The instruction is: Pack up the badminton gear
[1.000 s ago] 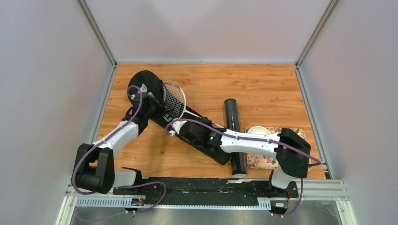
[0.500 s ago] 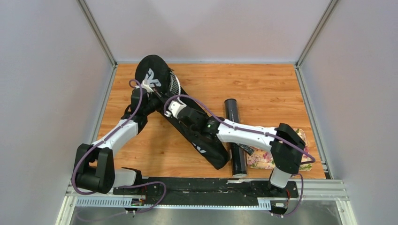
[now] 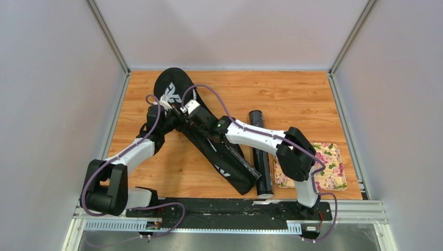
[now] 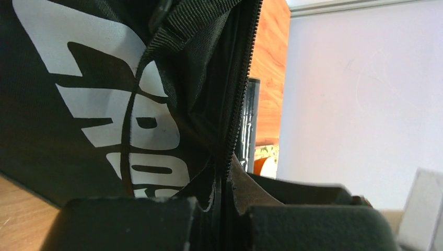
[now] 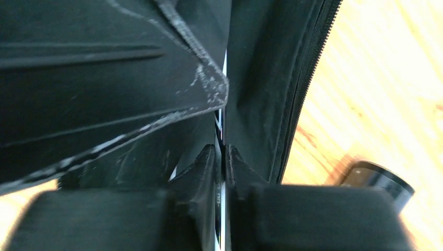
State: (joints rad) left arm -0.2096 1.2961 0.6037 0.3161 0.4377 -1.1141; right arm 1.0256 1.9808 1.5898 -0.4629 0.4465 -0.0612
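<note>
Black CROSSWAY racket bag [image 3: 232, 170] lies on the wooden bench [image 3: 292, 94] on a diagonal, with its round head end toward the far-left corner and its narrow end near the middle of the near edge. Both arms meet at the head end. The left gripper [image 3: 168, 106] is at the bag's left side, jaws pinched tight on the zippered edge of the opening (the wrist view shows the zipper line running straight down between the fingers). The right gripper [image 3: 187, 109] is just beside it and reaches into the open bag mouth. Its jaws are nearly closed on a thin pale sliver of racket [image 5: 220, 128] shaft, and the racket's dark handle shows on top of the bag, toward its narrow end. The long dark tube [image 3: 261, 157] lies just right of the bag, pointing far-to-near. The floral tray [image 3: 334, 175] sits by the near-right corner, partly under the right arm.
</note>
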